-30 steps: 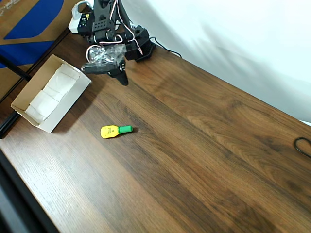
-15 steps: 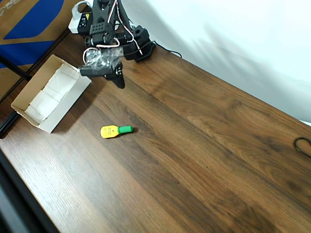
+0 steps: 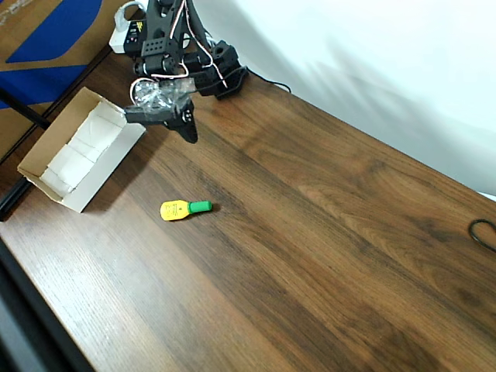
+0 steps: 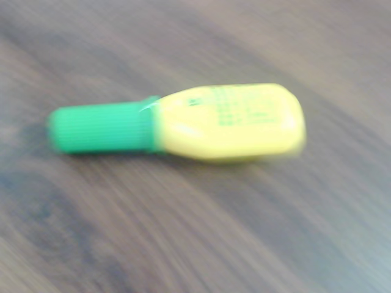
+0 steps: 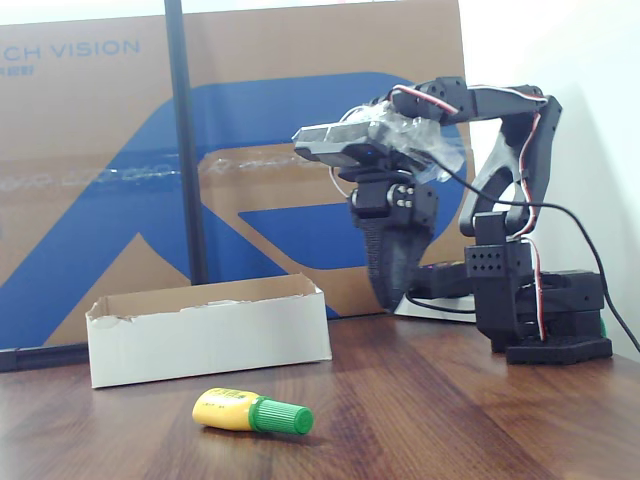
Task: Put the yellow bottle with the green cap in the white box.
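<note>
We see the bottle point(image 3: 184, 208) lying flat, cap pointing right overhead, below the raised pincer point(image 3: 188, 133), seemingly clenched, empty.

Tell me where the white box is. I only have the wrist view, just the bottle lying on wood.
Observer: In the overhead view the white box sits up and left of the yellow bottle, apart from it.
Operator: Jaws near the bottle?
Observer: No. In the fixed view the jaws hang above the table, pointing down, well clear of the bottle.
Operator: Anything in the box?
Observer: White paper padding lines the bottom; the bottle is not in it.
</note>
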Robot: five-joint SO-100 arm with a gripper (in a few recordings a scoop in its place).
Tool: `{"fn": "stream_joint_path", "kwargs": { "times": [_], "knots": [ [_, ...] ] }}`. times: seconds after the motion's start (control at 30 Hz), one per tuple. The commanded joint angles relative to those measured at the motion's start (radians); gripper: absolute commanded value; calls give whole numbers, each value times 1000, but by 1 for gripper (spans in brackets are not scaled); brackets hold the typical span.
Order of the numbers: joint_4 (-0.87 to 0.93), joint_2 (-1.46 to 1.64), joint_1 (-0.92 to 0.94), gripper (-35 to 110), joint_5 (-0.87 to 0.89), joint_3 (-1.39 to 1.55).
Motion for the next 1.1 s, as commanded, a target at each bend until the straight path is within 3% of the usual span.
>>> {"fn": "stream_joint_path", "kwargs": {
  "times": [0.0,0.53,0.77,1.07],
  "knots": [
    [12,-32,2,0,5,-115],
    [-288,-232,107,0,-18,-198],
    [-321,-430,110,0,-11,-322],
    [-379,-552,43,17,9,-414]
  ]
}}
